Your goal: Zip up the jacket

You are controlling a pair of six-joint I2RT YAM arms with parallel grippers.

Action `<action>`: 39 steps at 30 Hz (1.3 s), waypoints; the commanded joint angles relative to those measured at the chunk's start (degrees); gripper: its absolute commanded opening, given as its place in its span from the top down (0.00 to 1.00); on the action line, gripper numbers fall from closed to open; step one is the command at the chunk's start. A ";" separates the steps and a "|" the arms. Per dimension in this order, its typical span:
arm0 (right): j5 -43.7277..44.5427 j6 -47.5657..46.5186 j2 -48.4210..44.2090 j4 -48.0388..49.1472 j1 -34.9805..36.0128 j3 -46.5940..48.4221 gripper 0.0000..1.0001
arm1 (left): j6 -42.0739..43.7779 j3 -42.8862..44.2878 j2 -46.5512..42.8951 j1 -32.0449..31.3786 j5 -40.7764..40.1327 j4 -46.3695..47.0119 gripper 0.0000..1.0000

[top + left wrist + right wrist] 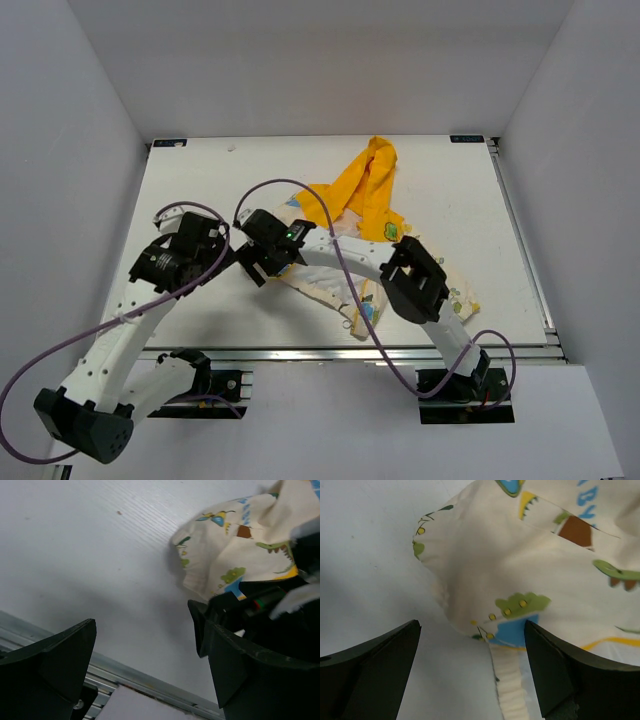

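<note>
The jacket [452,290] lies crumpled on the table, right of centre, cream with cartoon prints, its yellow-orange hood [366,185] stretched toward the back. My right gripper [255,268] reaches left across it. In the right wrist view it [472,626] is open, low over a rounded fold of the printed fabric [520,565] with a ribbed cream cuff [510,692] between the fingers, holding nothing. My left gripper [222,248] is open and empty just left of it. It [142,615] hovers over bare table beside the jacket's edge [225,555]. The zipper cannot be made out.
The white table [200,180] has a metal rail [300,352] along its near edge, also in the left wrist view [140,675]. Grey walls close in the left, right and back. Purple cables [345,270] loop over the arms and jacket. The right arm's wrist [280,605] sits close to my left gripper.
</note>
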 commanded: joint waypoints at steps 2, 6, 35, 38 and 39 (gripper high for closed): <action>-1.48 -1.78 3.62 -0.38 0.23 6.41 0.11 | -3.60 2.98 -5.38 0.40 -7.62 -8.38 0.02; 2.28 -0.03 8.10 1.30 0.40 5.70 0.11 | -3.16 3.86 -6.70 0.40 -8.41 -8.03 0.02; -5.18 2.97 -49.70 6.58 -25.87 -37.96 1.00 | 20.56 -7.84 16.57 -3.19 27.01 35.73 0.02; -6.49 3.32 -52.70 7.37 -28.16 -40.53 1.00 | 22.93 -4.94 22.55 -6.54 26.22 37.31 0.02; -6.58 3.32 -53.32 7.37 -28.77 -41.58 1.00 | 23.20 -3.62 25.78 -7.33 25.96 37.76 0.02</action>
